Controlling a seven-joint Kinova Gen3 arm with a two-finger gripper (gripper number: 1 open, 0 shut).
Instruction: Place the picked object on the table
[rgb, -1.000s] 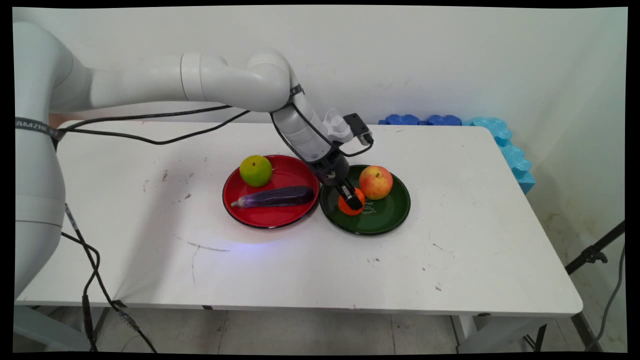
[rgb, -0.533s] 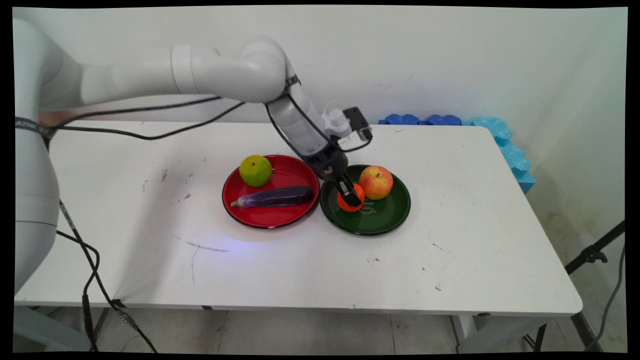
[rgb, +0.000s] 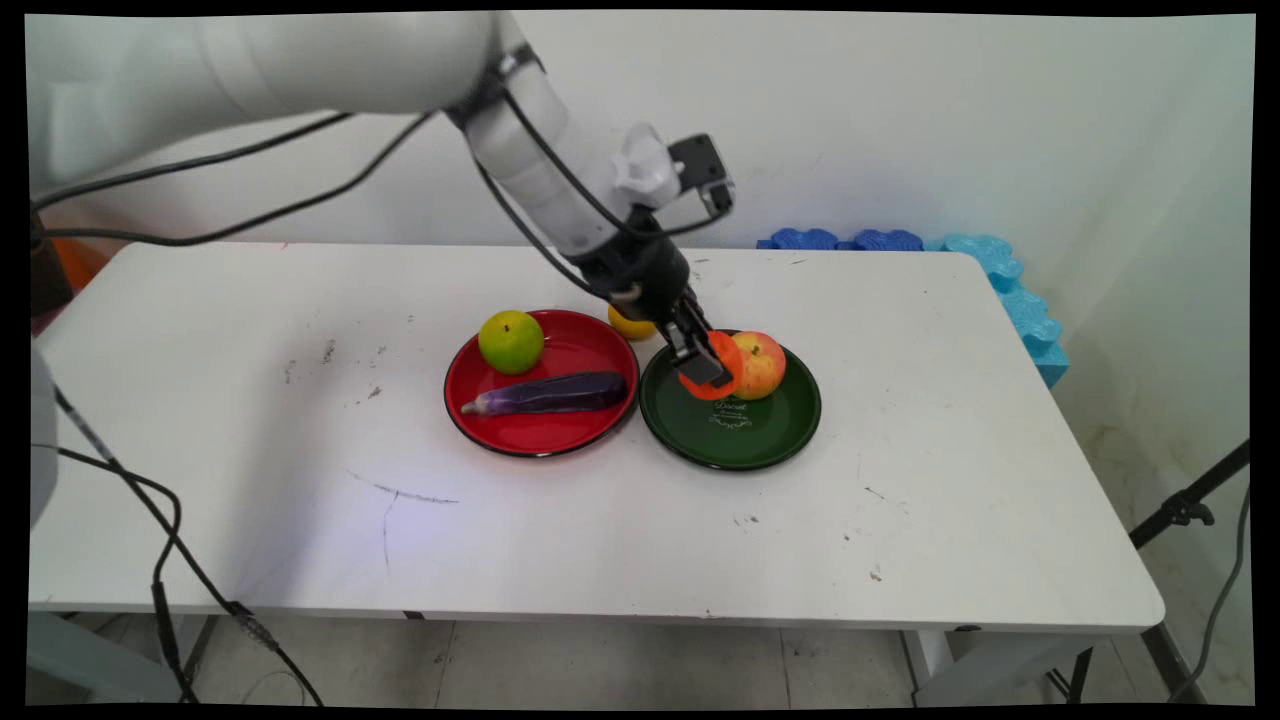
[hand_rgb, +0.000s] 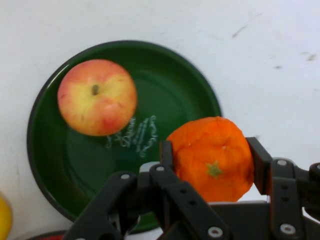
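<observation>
We see the black two-finger claw (hand_rgb: 210, 162) clenched on a small round orange tangerine with dimpled peel (hand_rgb: 214, 157), held above the glossy dark green round plate (rgb: 775, 440), close to the smooth red-yellow apple (rgb: 762, 364) on it. The peel looks soft and the fruit round, so we judge it could slip out of the pinch or bump the apple and set it rolling off the plate onto the white table (rgb: 600, 540).
</observation>
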